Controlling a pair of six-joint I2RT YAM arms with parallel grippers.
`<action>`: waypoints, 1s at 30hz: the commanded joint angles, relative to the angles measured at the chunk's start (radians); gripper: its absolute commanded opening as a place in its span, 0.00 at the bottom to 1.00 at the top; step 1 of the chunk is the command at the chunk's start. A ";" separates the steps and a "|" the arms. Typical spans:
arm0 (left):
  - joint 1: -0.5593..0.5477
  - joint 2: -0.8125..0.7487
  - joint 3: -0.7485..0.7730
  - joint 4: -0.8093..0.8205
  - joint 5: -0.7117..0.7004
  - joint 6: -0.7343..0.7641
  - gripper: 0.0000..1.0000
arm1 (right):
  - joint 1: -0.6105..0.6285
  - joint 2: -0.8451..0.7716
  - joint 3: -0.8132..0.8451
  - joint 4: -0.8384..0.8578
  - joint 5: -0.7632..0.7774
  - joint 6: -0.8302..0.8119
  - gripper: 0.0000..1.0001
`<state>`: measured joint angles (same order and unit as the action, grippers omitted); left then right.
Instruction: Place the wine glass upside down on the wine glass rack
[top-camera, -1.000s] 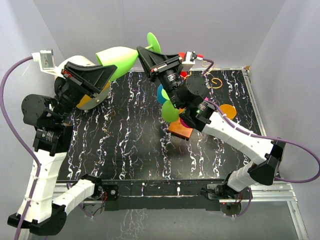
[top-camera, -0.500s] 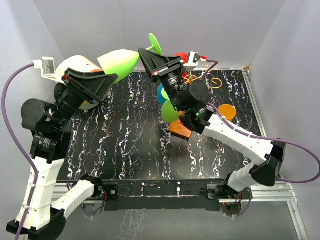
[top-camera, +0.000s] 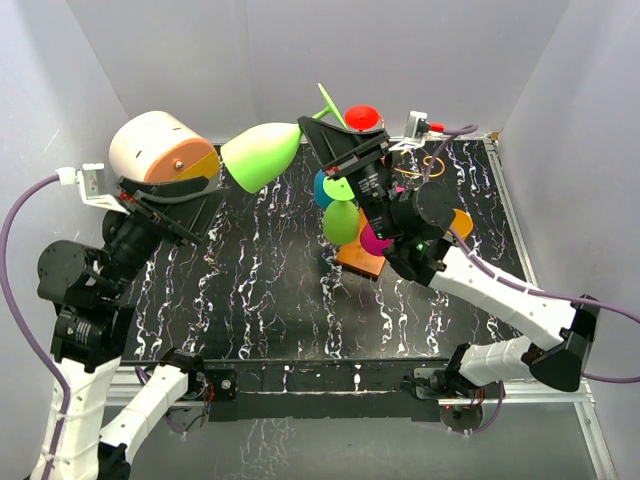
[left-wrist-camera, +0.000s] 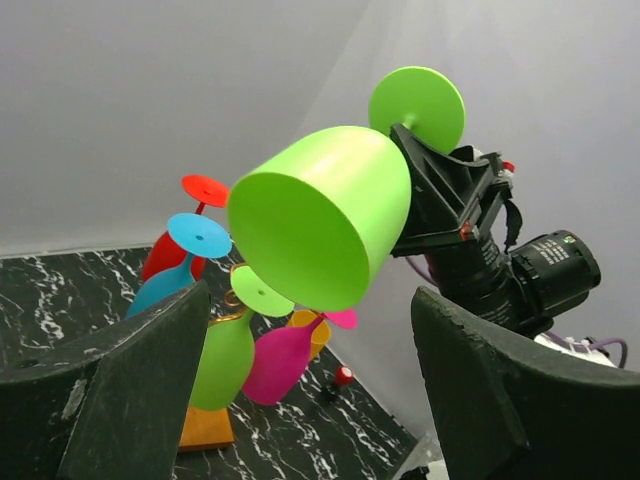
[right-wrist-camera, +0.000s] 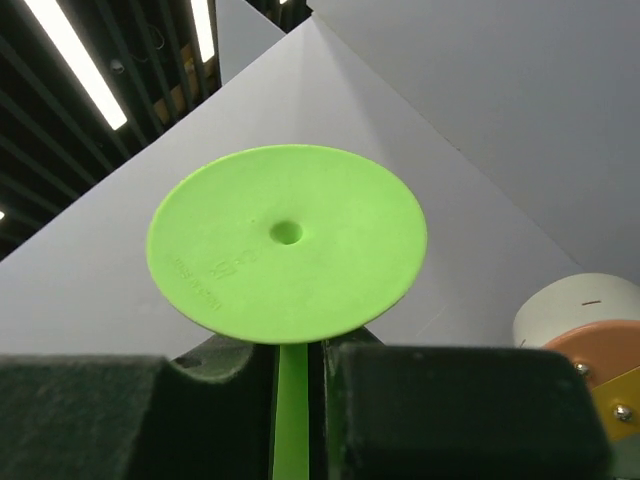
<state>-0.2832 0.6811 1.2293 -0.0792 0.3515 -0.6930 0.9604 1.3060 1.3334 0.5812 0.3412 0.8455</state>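
The right gripper (top-camera: 316, 126) clamped tight on the thin stem of the lime-green wine glass (top-camera: 262, 156), holding it in the air over the back of the black marbled table (top-camera: 260, 290). The glass lay nearly on its side, foot raised toward the rear wall and open mouth facing the left gripper (top-camera: 200, 190). That gripper stood wide open and held nothing, its two dark fingers apart from the bowl. Beside it sat a cream-and-orange cylinder (top-camera: 158, 150).

The wine glass rack (top-camera: 360, 262), a gold wire stand on an orange-brown base, stood right of the table's centre, under the right arm. It carried a blue glass (top-camera: 322, 188), a green glass (top-camera: 340, 222), a magenta glass (top-camera: 372, 240) and a red glass (top-camera: 362, 117), seen from the left wrist camera hanging foot up.

The right wrist camera showed raised lettering moulded beside the centre hole under the lime-green foot, too faint to read.
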 joint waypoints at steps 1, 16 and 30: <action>0.005 -0.077 -0.016 0.051 -0.086 0.068 0.79 | 0.006 -0.083 -0.029 0.062 -0.104 -0.193 0.00; 0.005 0.110 -0.003 0.423 0.274 -0.294 0.82 | 0.006 -0.208 -0.107 -0.097 -0.613 -0.601 0.00; 0.005 0.145 -0.104 0.494 0.233 -0.601 0.83 | 0.006 -0.182 -0.122 -0.228 -0.675 -0.815 0.00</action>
<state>-0.2832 0.8383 1.1702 0.3305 0.5667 -1.1610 0.9623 1.1172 1.1854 0.3351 -0.3119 0.0994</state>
